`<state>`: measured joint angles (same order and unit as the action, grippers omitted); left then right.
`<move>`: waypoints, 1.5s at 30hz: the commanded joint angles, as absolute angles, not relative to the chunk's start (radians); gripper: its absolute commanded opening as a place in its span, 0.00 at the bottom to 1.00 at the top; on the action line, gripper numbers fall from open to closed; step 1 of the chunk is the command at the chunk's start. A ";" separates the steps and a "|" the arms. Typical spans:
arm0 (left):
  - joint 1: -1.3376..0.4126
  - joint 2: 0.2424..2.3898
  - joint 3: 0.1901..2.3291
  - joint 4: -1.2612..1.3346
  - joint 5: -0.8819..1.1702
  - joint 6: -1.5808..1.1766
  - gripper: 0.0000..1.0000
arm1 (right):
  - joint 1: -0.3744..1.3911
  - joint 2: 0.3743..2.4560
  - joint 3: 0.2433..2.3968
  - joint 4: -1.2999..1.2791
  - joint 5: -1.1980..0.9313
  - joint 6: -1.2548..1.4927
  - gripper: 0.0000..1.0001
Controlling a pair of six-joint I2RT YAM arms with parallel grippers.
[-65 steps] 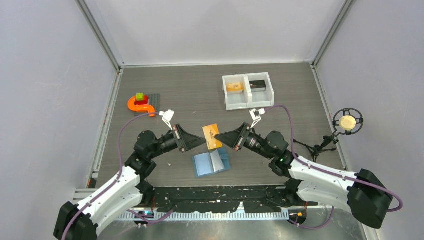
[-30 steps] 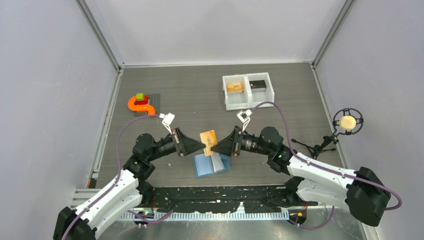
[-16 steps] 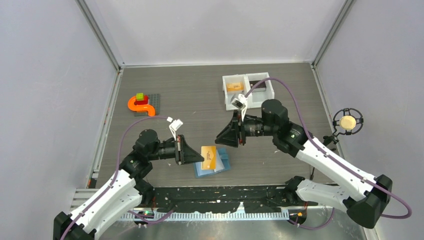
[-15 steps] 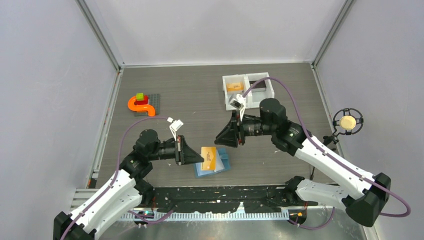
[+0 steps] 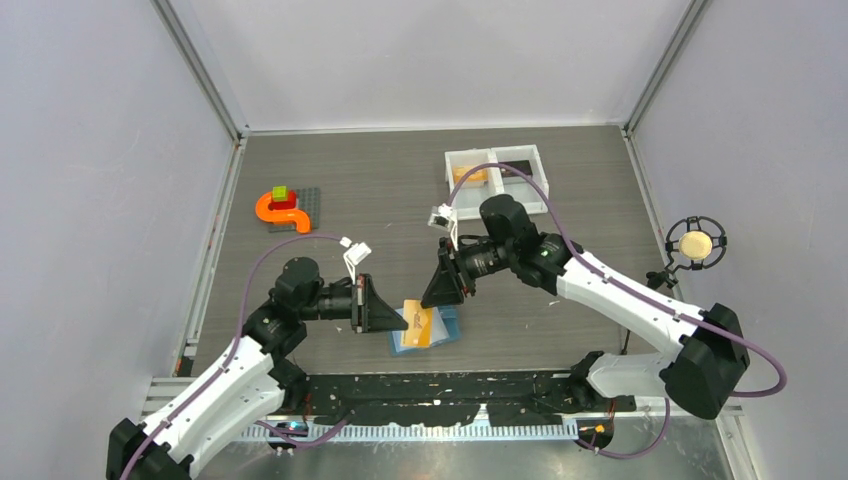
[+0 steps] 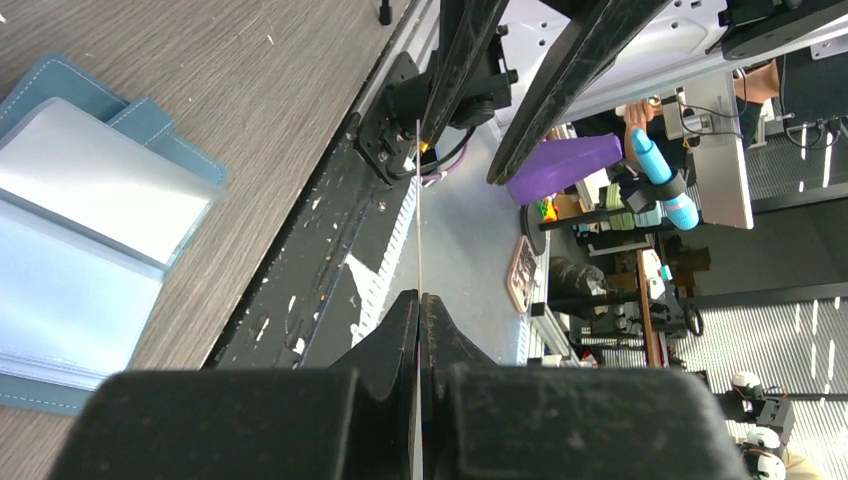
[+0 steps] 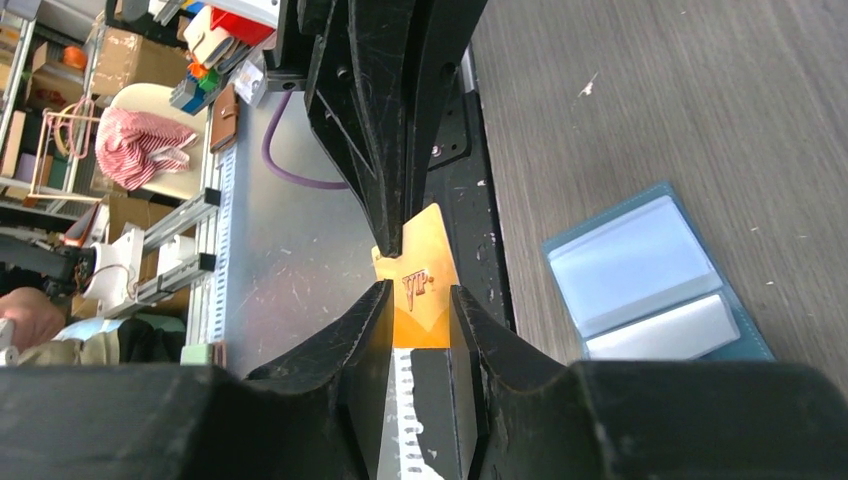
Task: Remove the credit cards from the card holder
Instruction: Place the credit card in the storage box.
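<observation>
Right gripper (image 5: 431, 299) swung nearer, orange card (image 5: 421, 322) pinched in left gripper (image 5: 403, 323)

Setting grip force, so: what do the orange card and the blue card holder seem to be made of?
Orange card: likely rigid plastic, smooth with slight sheen; edge-on it looks thin and straight. Card holder: soft matte cover, perhaps faux leather, stitched border; inner pockets look like clear glossy film.

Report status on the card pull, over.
Left gripper shut on orange card, out of the card holder. Right gripper open at the card. Nothing blocking.
</observation>
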<state>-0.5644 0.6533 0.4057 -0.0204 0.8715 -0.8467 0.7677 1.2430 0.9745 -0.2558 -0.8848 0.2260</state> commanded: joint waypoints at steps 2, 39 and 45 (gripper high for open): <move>-0.565 0.657 0.445 0.022 0.916 -0.821 0.00 | 0.789 1.265 1.008 -0.221 -0.940 0.196 0.34; -0.564 0.709 0.440 0.080 0.951 -0.813 0.00 | 0.795 1.328 0.997 -0.222 -0.972 0.149 0.41; -0.565 0.718 0.443 0.094 0.961 -0.811 0.00 | 0.796 1.346 0.996 -0.223 -0.986 0.138 0.34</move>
